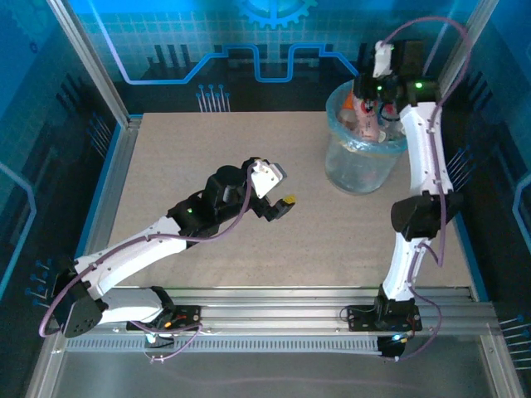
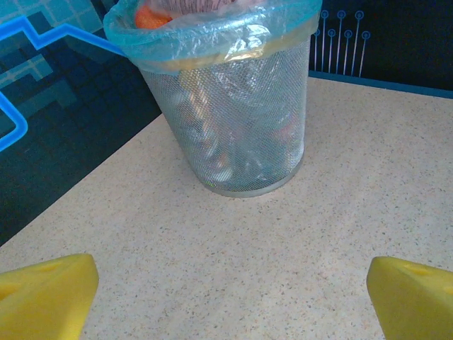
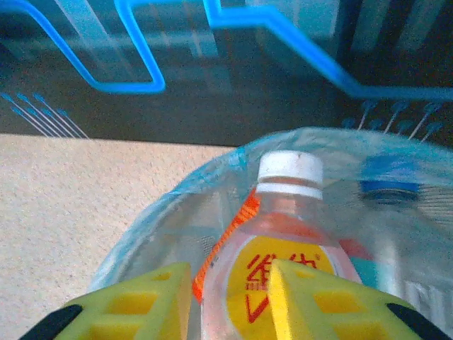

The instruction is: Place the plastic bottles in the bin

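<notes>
The bin (image 1: 357, 170) stands at two o'clock on the table (image 1: 207, 149) — plastic bottles (image 3: 283, 212) inside it; the left gripper (image 1: 284, 207) sits at the bin's eight o'clock, well apart.

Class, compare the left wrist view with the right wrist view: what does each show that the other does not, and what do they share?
Left wrist view: the bin from the side, mesh wall down to its base, standing on the table, with the left gripper open.
Right wrist view: looks down into the bin's mouth at a pink bottle with a white cap, just beyond the right gripper, and a blue cap beside it.
Shared: the bin's blue-green liner, the table, the blue-lined backdrop.
</notes>
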Available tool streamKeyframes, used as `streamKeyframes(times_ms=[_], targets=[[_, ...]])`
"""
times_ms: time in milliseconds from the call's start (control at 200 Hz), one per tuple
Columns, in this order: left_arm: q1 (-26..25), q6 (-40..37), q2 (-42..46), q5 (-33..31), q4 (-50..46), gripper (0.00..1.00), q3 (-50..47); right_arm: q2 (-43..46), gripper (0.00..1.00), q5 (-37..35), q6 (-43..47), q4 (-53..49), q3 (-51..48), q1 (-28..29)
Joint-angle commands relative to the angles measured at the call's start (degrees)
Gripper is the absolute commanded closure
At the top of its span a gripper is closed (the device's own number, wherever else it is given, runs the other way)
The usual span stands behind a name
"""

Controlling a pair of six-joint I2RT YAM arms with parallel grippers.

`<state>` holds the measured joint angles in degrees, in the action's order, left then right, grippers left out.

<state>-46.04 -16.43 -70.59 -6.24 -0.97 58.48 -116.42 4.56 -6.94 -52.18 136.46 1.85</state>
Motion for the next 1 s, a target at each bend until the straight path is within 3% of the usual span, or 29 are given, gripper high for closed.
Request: streamKeyframes(times_ms=[0,170,425,495,710,780,915,995], targets=[[-0.06,1.27,2.37,-0.57,0.62,0.01,0.51,1.69,0.68,-0.84,-0.3,-3.84,-9.52,0.34],[-0.05,1.09,2.67,-0.77,-0.46,0.01,0.57,7.9,0.69,-1.34,-1.46,3.99,-25.51,0.09],[-0.06,1.23,2.8,-1.17,-0.75,0.01,0.59,12.71,0.7,-2.16,-2.48,5.18,-33.71,-0.31],[-0.09,1.38,2.82,-1.04,-0.52,0.01,0.32,13.8,0.66,-2.1,-2.69,6.36,-35.29,-0.34],[-0.04,1.89,2.56,-1.37,-0.01,0.01,0.99,11.52,0.56,0.86,-3.02,2.43,-23.85,-0.89],[-0.01,2.64,2.5,-2.63,0.24,0.01,1.61,11.6,0.41,0.09,-4.3,1.92,-18.62,-0.89],[-0.01,3.97,2.79,-5.03,0.48,0.01,2.6,13.81,0.23,-1.16,-6.89,5.12,-12.68,-1.23],[-0.01,4.71,3.51,-6.77,0.47,0.01,2.61,16.06,0.19,-1.58,-7.79,5.87,-11.05,-1.23]])
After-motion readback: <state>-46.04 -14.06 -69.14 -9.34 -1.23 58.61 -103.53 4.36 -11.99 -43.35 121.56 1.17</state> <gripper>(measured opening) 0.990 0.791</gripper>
